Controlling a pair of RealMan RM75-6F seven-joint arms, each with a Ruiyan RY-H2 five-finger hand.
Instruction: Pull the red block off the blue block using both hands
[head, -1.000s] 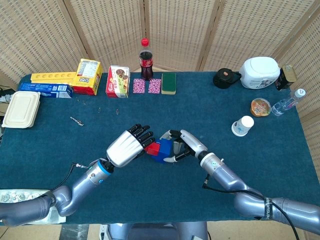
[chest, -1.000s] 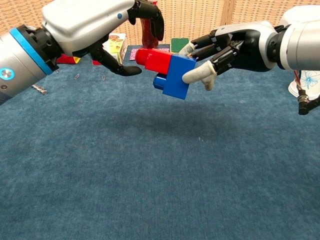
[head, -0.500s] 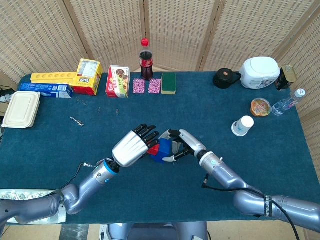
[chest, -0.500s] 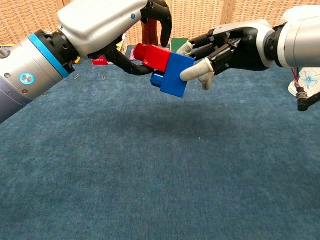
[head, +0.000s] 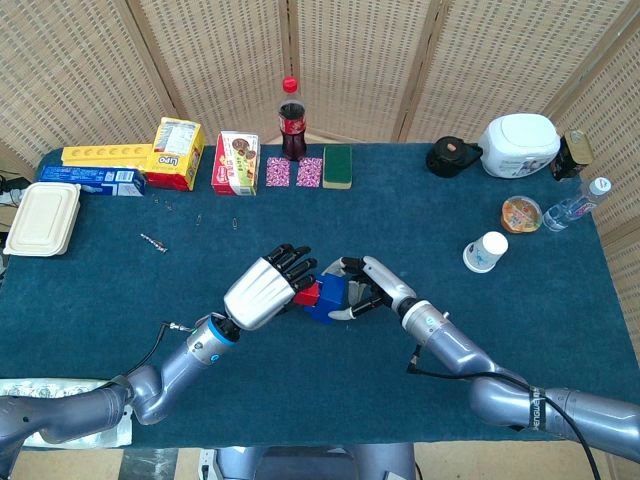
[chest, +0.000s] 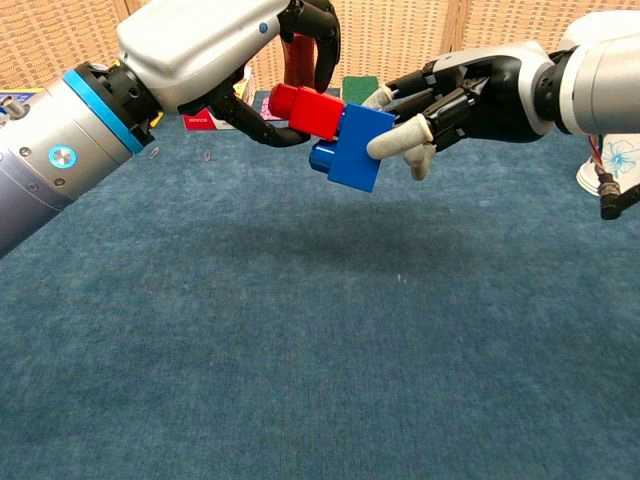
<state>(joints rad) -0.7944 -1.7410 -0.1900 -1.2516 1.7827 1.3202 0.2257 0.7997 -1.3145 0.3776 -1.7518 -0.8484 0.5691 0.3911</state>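
L hand grips the red block, fingers curled over its top w/ thumb under. R hand holds the blue block, pale-tipped thumb pressed on its near face, dark fingers behind it. Blocks are joined, red one stuck to the blue one's L side, both held up off the table in mid-air betw. the two hands, slightly tilted. In head view the pair sits at table centre, L hand and R hand meeting around the red block and blue block.

Surface: dark teal carpet-like cloth over the whole table. Back edge, L to R: white lidded container, blue box, yellow tray, yellow box, cookie box, cola bottle, green sponge, black pot, white appliance. R side: paper cup, snack tub, water bottle. Room: woven wicker folding screens behind the table.
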